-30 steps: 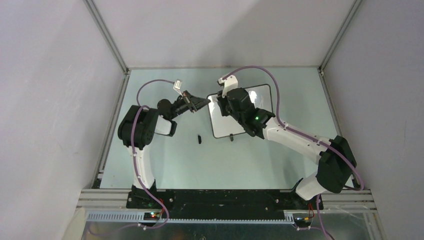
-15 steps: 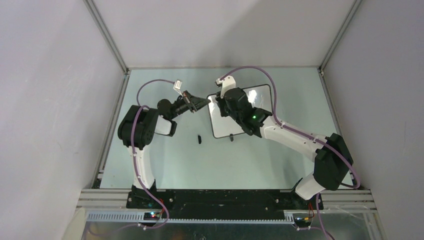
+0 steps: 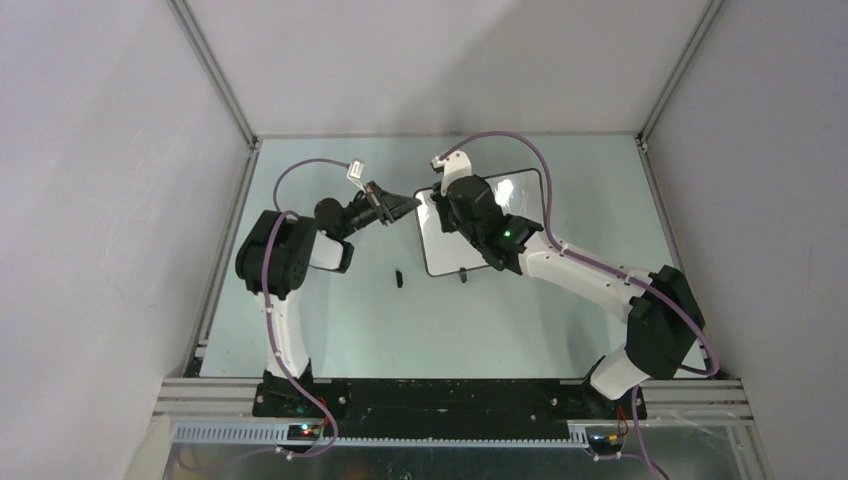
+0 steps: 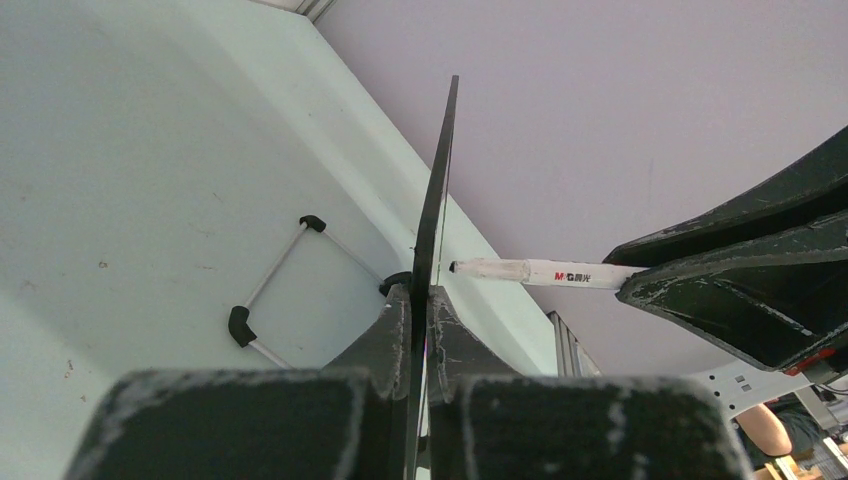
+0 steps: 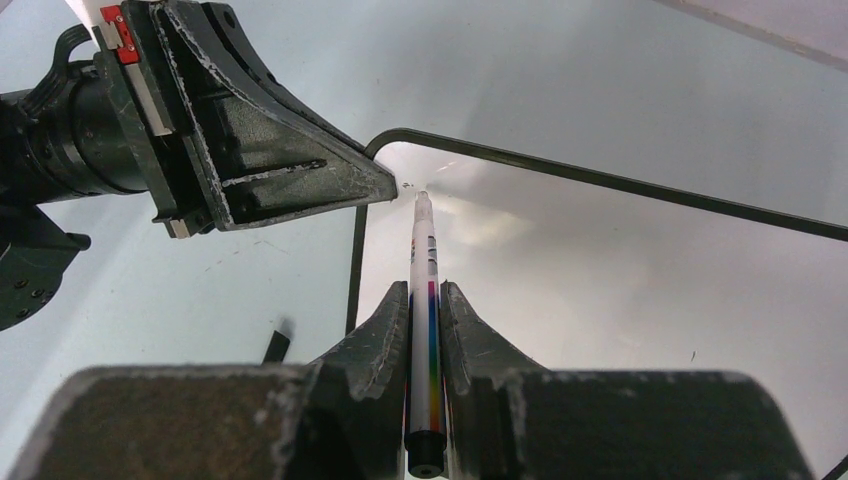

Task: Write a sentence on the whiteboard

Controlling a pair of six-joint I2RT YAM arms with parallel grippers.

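Whiteboard [image 3: 445, 252] on the bench [image 3: 330, 320]. Left pincer [image 4: 420, 300] clenched on the board's left edge. Right pincer [image 5: 425, 295] gripped the marker [image 5: 424, 250], tip at the board's upper-left corner. I judged the board light, stiff and glossy-slick; the framed edge seemed the safest hold.

There is one whiteboard [image 3: 447, 252] and one marker [image 5: 424, 250], white with a single band of colour stripes. Two robot arms reach in, the left arm [image 3: 283, 310] from the near left and the right arm [image 3: 595, 282] from the near right. That makes two grippers, the left gripper [image 4: 420, 300] and the right gripper [image 5: 425, 292]. Two small black bits sit by the board's near edge, one [image 3: 398, 278] off to its left and one [image 3: 463, 275] at the edge.
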